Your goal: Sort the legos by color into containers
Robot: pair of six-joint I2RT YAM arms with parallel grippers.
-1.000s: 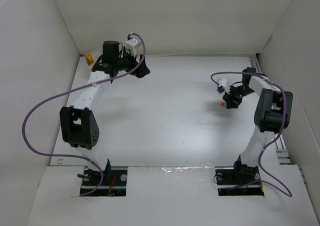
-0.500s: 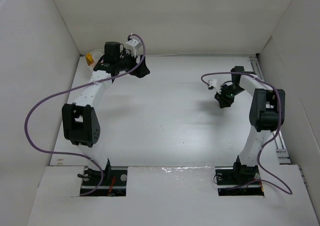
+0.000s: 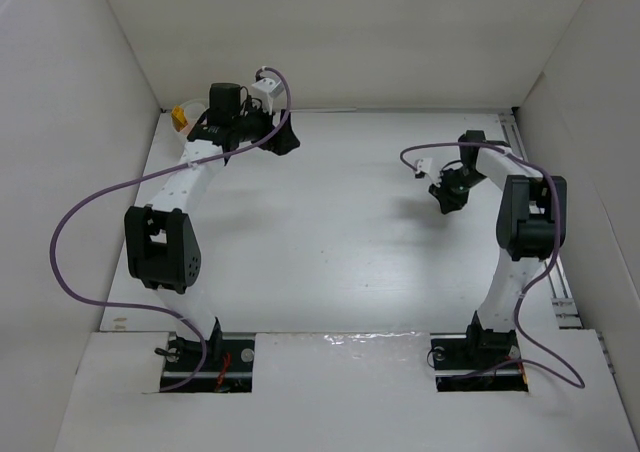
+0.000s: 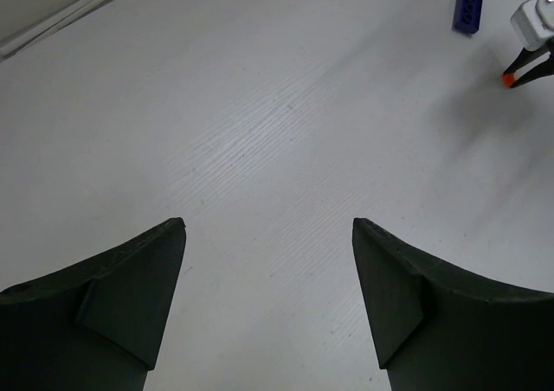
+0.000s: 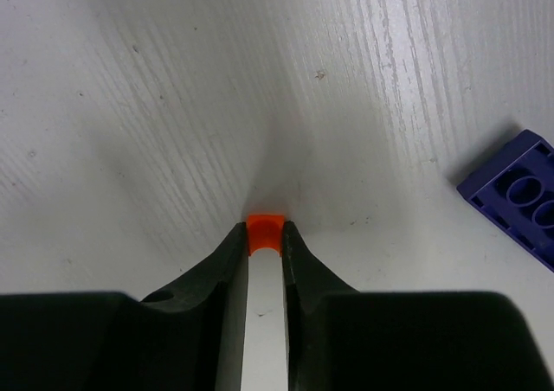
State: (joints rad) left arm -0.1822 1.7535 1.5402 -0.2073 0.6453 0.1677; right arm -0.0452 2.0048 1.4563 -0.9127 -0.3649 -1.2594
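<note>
lego in play: a small orange plastic lego brick point(image 5: 265, 225), pinched at the very tips of the right gripper point(image 5: 265, 238). both black fingers touch its sides, jaws almost together since the piece is so narrow. tip grip makes sense: the brick is far smaller than the fingers, so only their ends can get at it on a flat surface. it sits at or just off the white table point(image 5: 156, 105), can't tell which.

a dark blue plastic lego brick point(image 5: 518, 196) lies flat just beside it, to the right in the wrist view, untouched.

left gripper point(image 4: 268, 228) is over bare table at the far left, jaws wide apart, nothing between them. looks parked out of the right arm's way.

the container isn't clearly visible. top view shows a yellow-orange blob point(image 3: 180, 118) in the far-left corner behind the left arm, too small to tell what it is. nothing bowl-like near the right gripper, so i'd expect a lift and a long carry.

my read: grasp step, sort barely started. risk: the shallow pinch squirts the brick out.
</note>
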